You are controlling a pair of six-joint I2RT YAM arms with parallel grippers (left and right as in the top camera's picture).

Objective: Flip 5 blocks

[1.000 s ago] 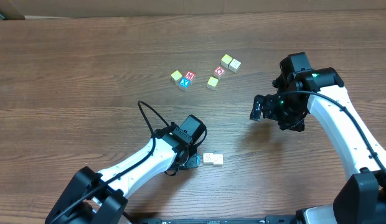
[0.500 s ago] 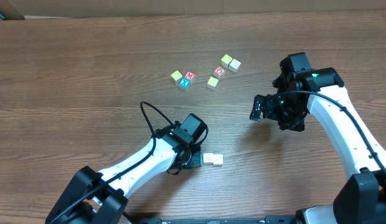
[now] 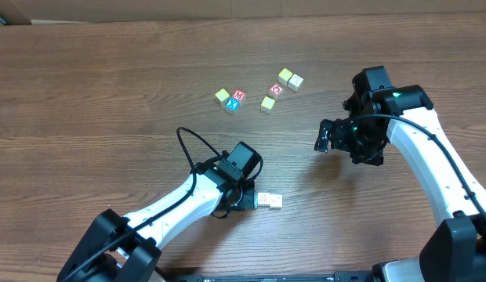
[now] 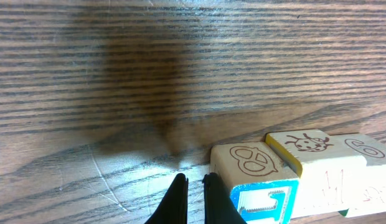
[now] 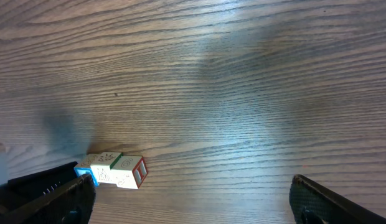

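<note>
Blocks, overhead count: one cluster toward 12 o'clock on the worktop (image 3: 110,78). From its 9 o'clock end there is a yellow block (image 3: 222,95), then a red M face (image 3: 239,95) touching a blue X face (image 3: 232,105); can't tell if that is 1 block or 2. Next come a second yellow block (image 3: 267,103) and a red block (image 3: 276,89). At the 1 o'clock end a touching pair: yellow-green block (image 3: 284,75) + cream block (image 3: 295,81). So 6 or 7 there.

A separate row (image 3: 268,200) lies toward 6 o'clock, well apart from the cluster. Overhead shows only 2 pale tops; the wrist views give 3 in a line, touching. In the L wrist view these are:
- blue-faced block (image 4: 249,162) w/ a number 8 on top
- ladybug block (image 4: 305,144) w/ a yellow edge
- third block (image 4: 367,149), cut off at the 3 o'clock frame edge

The btm part of only the blue-faced block is cropped. In the R wrist view the row is small and its prints unreadable.

L hand (image 4: 194,186): clenched on nothing, tips together w/ a thin slit, low over the worktop just at the 9 o'clock side of the blue-faced block — touching it or not, can't tell. Overhead, the hand's body covers that block.

R hand (image 5: 193,198): released, fingers spread to the btm corners of its own view, nothing between them. Overhead it hangs toward 3 o'clock — well apart from every block.
</note>
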